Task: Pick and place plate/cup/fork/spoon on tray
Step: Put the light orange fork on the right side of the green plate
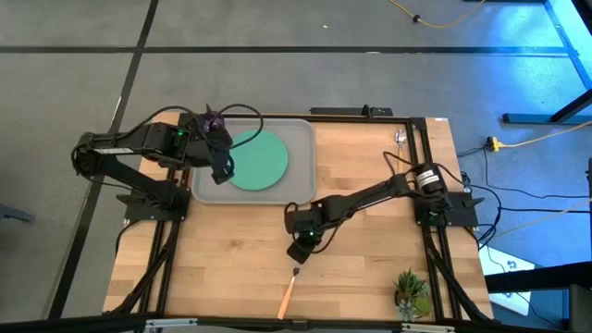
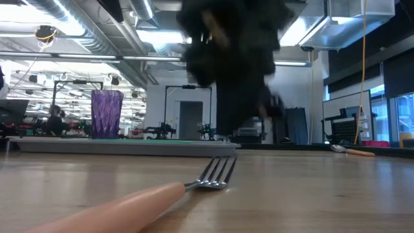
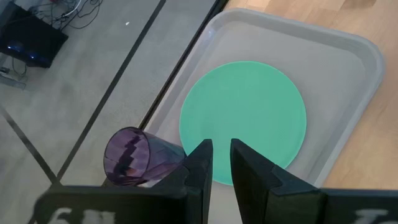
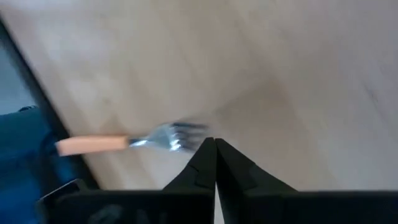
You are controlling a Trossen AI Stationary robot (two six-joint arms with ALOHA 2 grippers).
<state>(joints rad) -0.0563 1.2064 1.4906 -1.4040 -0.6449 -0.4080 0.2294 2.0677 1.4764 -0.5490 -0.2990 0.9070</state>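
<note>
Right gripper (image 1: 301,253), fingers pressed together on nothing, hangs just beyond the fork (image 1: 288,292) near the table's (image 1: 370,277) front edge; slim, stiff, probably slippery, best pinched across its orange handle

Two dark jointed arms, black cables

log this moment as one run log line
left gripper: over grey tray, beside purple cup | right gripper: shut, empty, above orange-handled fork | teal plate: on tray
</note>
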